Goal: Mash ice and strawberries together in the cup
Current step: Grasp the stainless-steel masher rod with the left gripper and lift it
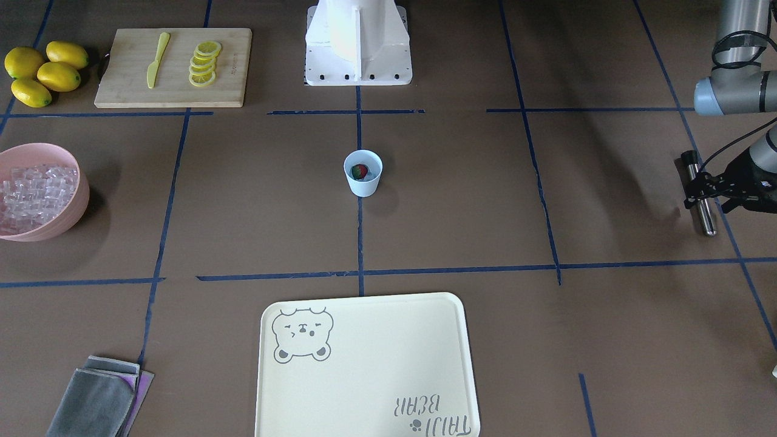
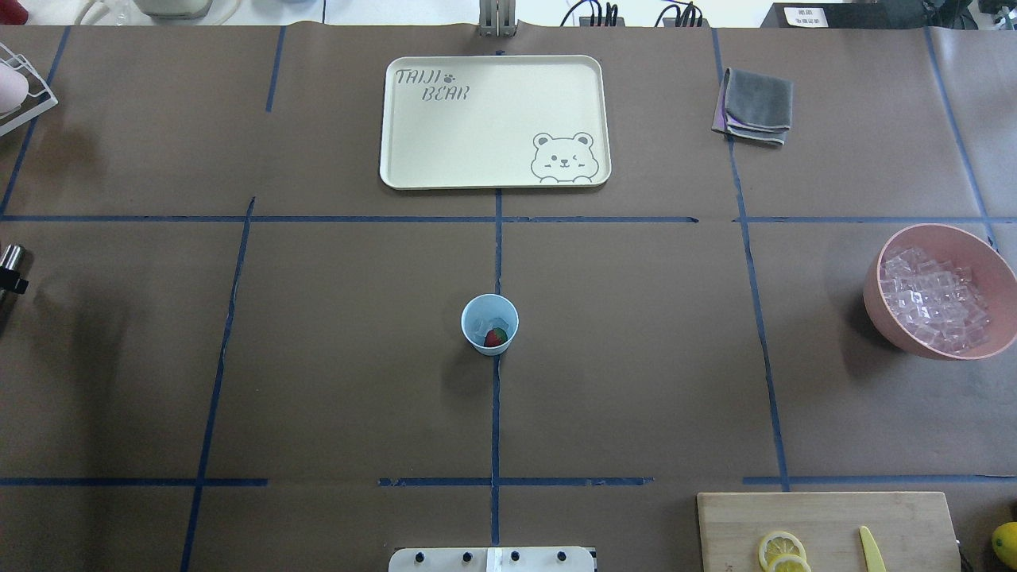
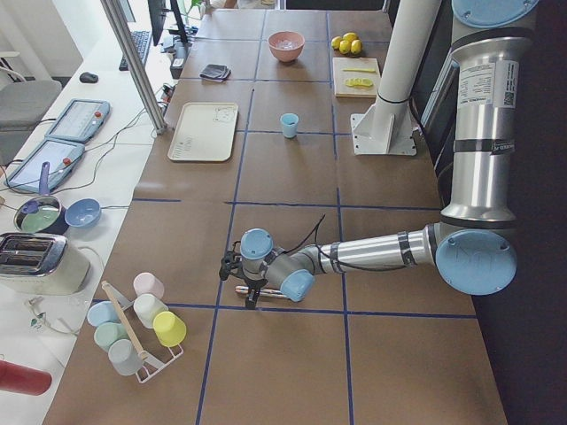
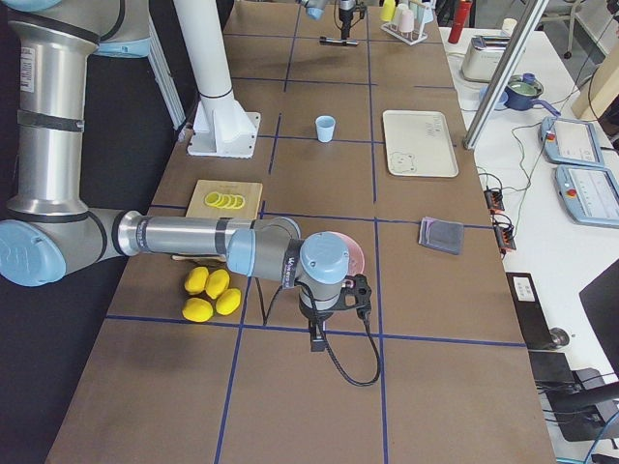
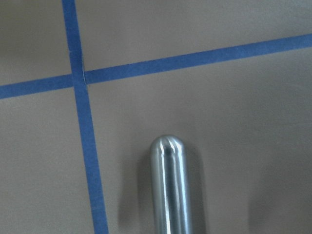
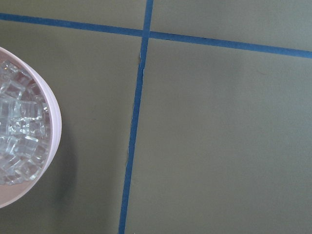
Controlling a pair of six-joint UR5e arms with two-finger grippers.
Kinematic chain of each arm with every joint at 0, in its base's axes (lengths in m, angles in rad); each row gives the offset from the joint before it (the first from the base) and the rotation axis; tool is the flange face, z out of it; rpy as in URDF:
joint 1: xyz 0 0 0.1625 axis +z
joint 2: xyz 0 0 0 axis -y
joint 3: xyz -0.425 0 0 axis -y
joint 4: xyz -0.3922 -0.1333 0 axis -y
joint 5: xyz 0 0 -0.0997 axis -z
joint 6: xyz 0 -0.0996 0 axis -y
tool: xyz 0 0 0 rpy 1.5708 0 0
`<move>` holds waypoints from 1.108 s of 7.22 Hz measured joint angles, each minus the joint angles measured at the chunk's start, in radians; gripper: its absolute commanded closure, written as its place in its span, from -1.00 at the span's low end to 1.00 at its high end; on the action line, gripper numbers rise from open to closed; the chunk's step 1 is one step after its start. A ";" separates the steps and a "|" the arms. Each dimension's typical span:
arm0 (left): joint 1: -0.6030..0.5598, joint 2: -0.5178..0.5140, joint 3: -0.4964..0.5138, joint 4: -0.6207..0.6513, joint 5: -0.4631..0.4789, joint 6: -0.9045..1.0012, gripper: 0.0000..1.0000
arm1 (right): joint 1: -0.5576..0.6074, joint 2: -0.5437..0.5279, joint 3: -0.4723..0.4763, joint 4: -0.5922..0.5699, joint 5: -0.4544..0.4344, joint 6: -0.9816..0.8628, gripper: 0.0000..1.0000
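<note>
The left tool (image 1: 698, 189), black and two-fingered, is open around a polished steel rod (image 1: 704, 215) at the right edge of the front-facing view. The rod is a smooth cylinder with a dark cap at one end and a rounded, mirror-bright tip at the other. It lies level and low over the bench (image 1: 243, 200); whether it touches cannot be told. The right tool (image 4: 317, 333) shows only in the right side view, lower middle of the frame, pointing down beside the pink bowl (image 1: 67, 212). Its fingers are spread.

The cup (image 1: 363, 187), pale blue matte plastic tapering to its base, stands upright at the centre of the bench on a blue tape line, well apart from both tools. Inside it lies the strawberry (image 1: 359, 171), glossy red with a bit of green.

The ice (image 1: 33, 191), small clear glassy cubes, is heaped in the pink bowl at the left edge. At upper left lie four yellow lemons (image 1: 45, 73) beside a pale wooden cutting board (image 1: 133, 85), which carries a yellow knife (image 1: 158, 59) and overlapping lemon slices (image 1: 204, 64). At bottom centre is a cream tray (image 1: 364, 364) printed with a bear's face and "TAIJI BEAR". A folded grey cloth (image 1: 97, 400) lies at lower left. The bench is covered in brown paper gridded with blue tape.
</note>
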 measured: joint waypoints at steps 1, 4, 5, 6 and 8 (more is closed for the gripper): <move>0.001 -0.005 0.000 0.002 0.002 0.002 1.00 | 0.000 0.000 0.000 0.000 0.000 0.000 -0.99; 0.002 -0.012 -0.013 0.005 0.006 0.009 1.00 | 0.000 0.000 0.001 0.000 0.000 0.001 -0.99; 0.002 -0.015 -0.041 0.006 0.006 0.010 1.00 | 0.000 0.000 0.001 0.000 0.000 0.001 -0.99; 0.001 -0.021 -0.091 0.003 0.003 0.010 0.99 | 0.000 0.000 0.002 0.000 0.000 0.001 -0.99; 0.001 -0.061 -0.227 -0.053 -0.001 0.012 0.80 | 0.000 0.000 0.002 0.000 0.000 0.002 -0.99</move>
